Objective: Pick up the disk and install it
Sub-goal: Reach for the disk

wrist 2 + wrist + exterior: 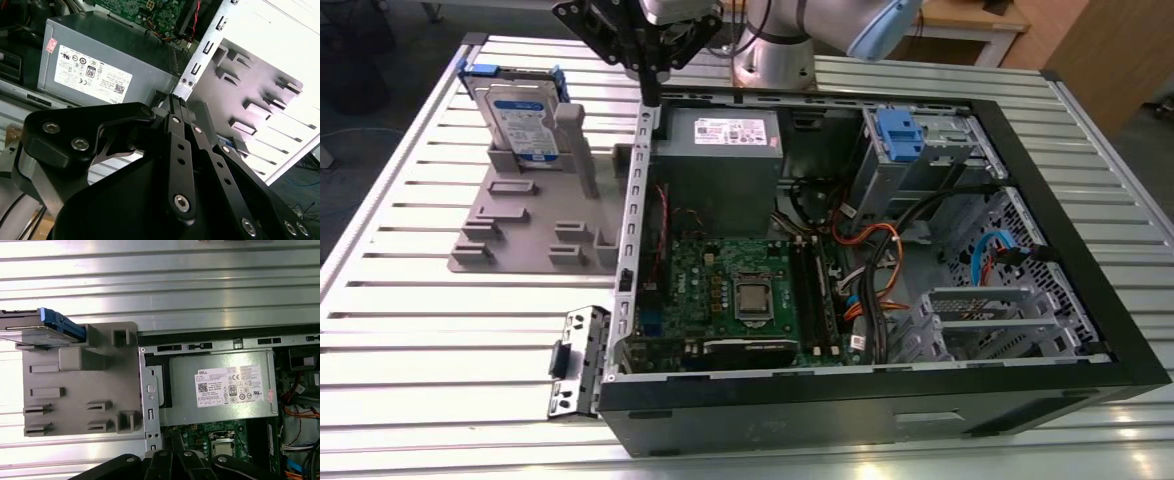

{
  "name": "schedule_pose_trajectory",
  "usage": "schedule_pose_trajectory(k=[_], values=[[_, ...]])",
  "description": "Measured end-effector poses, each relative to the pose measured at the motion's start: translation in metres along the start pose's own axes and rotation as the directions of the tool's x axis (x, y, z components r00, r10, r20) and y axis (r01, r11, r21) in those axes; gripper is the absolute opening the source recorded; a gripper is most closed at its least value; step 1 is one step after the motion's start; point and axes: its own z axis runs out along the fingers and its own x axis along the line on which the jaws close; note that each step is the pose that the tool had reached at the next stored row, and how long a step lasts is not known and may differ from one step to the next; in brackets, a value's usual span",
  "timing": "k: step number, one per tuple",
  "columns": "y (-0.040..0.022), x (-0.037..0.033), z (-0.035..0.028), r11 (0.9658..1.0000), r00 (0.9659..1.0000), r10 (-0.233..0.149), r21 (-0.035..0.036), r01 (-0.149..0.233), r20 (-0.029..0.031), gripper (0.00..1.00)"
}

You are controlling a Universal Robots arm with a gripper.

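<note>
The disk (520, 110) is a silver drive with a white-and-blue label in a bright blue carrier. It stands on edge at the far end of a grey holder (534, 215), at the exterior view's upper left. The first wrist view shows the disk (42, 330) edge-on beside the holder (80, 390). My gripper (650, 95) hangs over the far end of the left wall of the open computer case (1014, 150), to the right of the disk and apart from it. In the second wrist view its black fingertips (176, 100) meet with nothing between them, so it is shut.
Inside the case lie a grey power supply (716, 160) with a white sticker, a green motherboard (734, 290), orange and blue cables, and a metal drive bay with a blue latch piece (897, 130). Everything rests on a slatted metal table (427, 330).
</note>
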Motion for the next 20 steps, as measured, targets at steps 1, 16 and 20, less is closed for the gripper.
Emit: schedule_pose_trajectory(k=[1, 16, 20], values=[[-0.0001, 0.0007, 0.0000, 1.0000, 1.0000, 0.000, -0.0001, 0.000, 0.0001, 0.10], [-0.0008, 0.0105, -0.0003, 1.0000, 1.0000, 0.000, 0.0000, 0.000, 0.0000, 0.10], [-0.0009, 0.0121, -0.0003, 1.0000, 1.0000, 0.000, -0.0001, 0.000, 0.0001, 0.10]])
